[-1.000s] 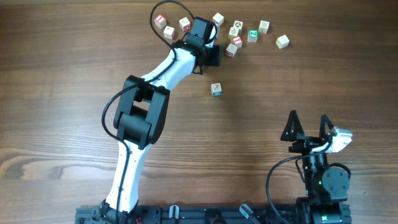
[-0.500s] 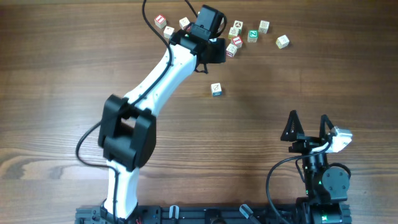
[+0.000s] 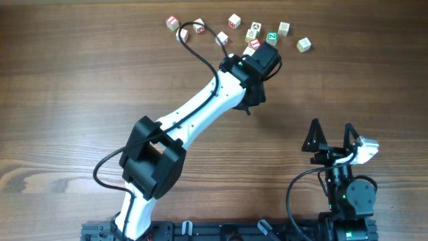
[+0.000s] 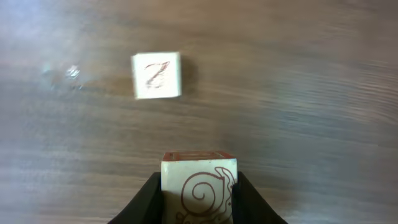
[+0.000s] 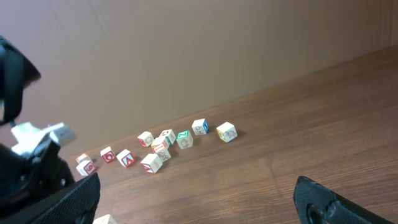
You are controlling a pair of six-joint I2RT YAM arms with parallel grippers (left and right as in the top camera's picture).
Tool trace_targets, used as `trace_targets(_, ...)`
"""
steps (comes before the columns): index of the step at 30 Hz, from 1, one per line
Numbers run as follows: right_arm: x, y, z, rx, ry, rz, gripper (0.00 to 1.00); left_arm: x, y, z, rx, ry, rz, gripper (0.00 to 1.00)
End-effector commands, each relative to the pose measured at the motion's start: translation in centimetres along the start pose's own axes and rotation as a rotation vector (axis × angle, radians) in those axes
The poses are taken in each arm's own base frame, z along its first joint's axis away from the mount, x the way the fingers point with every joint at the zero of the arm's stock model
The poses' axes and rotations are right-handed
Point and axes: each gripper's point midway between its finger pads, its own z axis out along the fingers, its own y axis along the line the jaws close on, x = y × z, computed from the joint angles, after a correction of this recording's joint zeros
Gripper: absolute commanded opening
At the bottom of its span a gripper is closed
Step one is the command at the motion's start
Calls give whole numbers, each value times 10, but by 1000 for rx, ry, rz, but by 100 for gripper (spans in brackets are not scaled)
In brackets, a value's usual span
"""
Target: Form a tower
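The left gripper (image 4: 199, 206) is closed on a small whitish cube (image 4: 198, 183). The cube is pinched by two opposite side faces, and its face with a red swirl print is turned to the wrist camera. Beyond it in the wrist view, and clearly apart from it, a lone cube on the table is seen from straight above as a single whitish square. Its print is blurred. It is not seen in the overhead view, where the left arm (image 3: 200, 114) reaches across the middle of the table (image 3: 80, 80) and is judged to hide it. The loose cubes (image 3: 270, 37) are scattered along the far edge. The right gripper (image 3: 332, 136) is parked at the near right, its fingers spread wide and empty. The held cube is judged to be light, stiff and not fragile, with smooth faces that could slip in a weak pinch. A hold on two flat opposite sides, centred and low enough to leave the underside free, is judged best. The lone cube is expected to shift at a slight knock, so a square, gentle set-down would be called for.
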Motion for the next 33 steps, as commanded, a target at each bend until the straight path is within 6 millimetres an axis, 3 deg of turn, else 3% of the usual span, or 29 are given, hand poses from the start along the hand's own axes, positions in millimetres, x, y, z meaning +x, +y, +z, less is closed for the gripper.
trace_targets(1,-1,2,0,-14,-5,-11,100,2,33,26,-130,-46,-136,15)
trace_targets(8,-1,2,0,-14,-5,-11,100,-27,31,36,-93,-167,-166,18)
trace_targets(14,-1,2,0,-14,-5,-10,100,-17,58,53,-159,-124,-176,24)
trace_targets(19,-1,2,0,-14,-5,-11,100,-4,70,65,-189,-102,-169,51)
trace_targets(22,-1,2,0,-14,-5,-11,100,-4,70,65,-190,-100,-169,75)
trace_targets(23,-1,2,0,-14,-5,-11,100,-4,70,65,-190,-100,-169,91)
trace_targets(24,-1,2,0,-14,-5,-11,100,-4,70,65,-190,-100,-169,100)
trace_targets(33,-1,2,0,-14,-5,-11,100,0,80,59,-233,-93,-160,100)
